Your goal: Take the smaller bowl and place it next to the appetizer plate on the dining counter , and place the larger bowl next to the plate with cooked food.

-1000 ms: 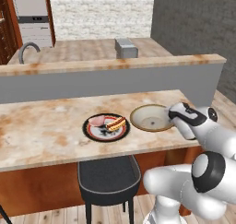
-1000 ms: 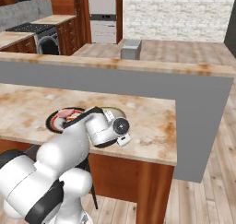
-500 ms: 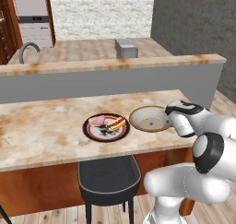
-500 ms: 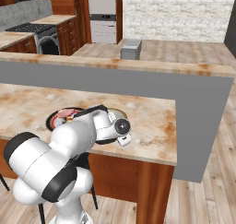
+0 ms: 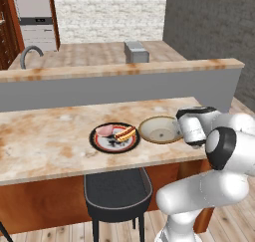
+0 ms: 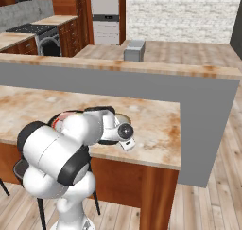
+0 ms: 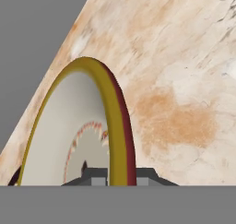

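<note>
- On your left in the left base view, the plate with cooked food [image 5: 114, 137] lies on the dining counter [image 5: 45, 141], dark with a red rim, above a dark stool [image 5: 117, 188].
- Just right of it, almost touching, you see the larger bowl [image 5: 158, 129], upright on the counter.
- At the bowl's right edge sits your gripper [image 7: 118, 176]; the hand view shows its fingers [image 7: 94, 176] clamped on the olive-gold rim [image 7: 113, 126], one inside, one outside.
- Further right, the beige stone runs to the counter's end.
</note>
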